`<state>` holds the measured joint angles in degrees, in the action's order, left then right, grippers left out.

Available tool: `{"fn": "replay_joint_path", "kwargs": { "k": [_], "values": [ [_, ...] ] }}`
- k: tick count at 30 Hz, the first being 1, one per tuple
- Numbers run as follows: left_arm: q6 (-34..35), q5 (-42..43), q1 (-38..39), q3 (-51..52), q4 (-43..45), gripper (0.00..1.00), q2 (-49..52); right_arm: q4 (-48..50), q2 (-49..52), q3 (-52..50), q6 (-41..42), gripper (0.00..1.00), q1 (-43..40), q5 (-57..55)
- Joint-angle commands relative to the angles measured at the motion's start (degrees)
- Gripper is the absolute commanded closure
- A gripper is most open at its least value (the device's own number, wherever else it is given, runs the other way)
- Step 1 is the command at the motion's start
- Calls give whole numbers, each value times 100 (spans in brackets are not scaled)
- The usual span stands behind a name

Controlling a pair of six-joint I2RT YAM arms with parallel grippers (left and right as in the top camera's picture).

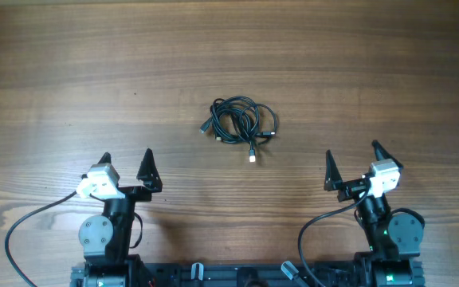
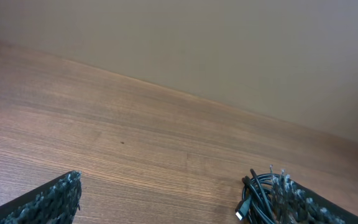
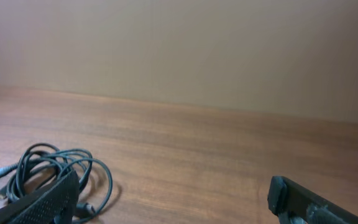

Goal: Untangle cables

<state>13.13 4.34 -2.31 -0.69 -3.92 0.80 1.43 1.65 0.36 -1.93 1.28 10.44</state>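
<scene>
Judging from how things lie, the untangling has not begun; the cables [image 1: 237, 122] sit as one small knotted bundle near the middle of the bench [image 1: 70, 72], several thin black cords looped over and through one another, and I cannot trace any single cord free of the rest; one light-coloured tip [image 1: 252, 158] pokes out on the side nearest me, and a dark plug [image 1: 204, 127] sticks out on the left of the heap; those loose ends look like the only parts clear of the coil. My left end effector [image 1: 126, 155] is wide open and has hold of nothing, hovering near my edge of the bench, well apart from the bundle and to its left; my right end effector [image 1: 352, 150] is likewise spread wide and empty, well apart from the bundle on its right; the cables lie between the two, farther out than either. From the left wrist I see the bundle only at the lower right, partly behind one of my fingers [image 2: 291, 193]; from the right wrist the loops [image 3: 48, 165] show at the lower left, just beyond my finger [image 3: 48, 199]. So by my reckoning everything is left to do: reaching in, taking one cord by an end, pinning or lifting the rest with the other arm, drawing the cords out one by one, and laying them apart on the bench.
</scene>
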Motion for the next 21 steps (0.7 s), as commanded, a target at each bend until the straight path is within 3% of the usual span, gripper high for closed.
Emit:
{"fn": "replay_joint_path", "kwargs": {
  "k": [1,21],
  "values": [
    [-72,-33,33,33,-17,0,-42,-68,-31,-4,-173,0,-28,-4],
    [-74,-42,26,33,-15,0,-42,-68,7,-4,275,0,-28,20]
  ]
}}
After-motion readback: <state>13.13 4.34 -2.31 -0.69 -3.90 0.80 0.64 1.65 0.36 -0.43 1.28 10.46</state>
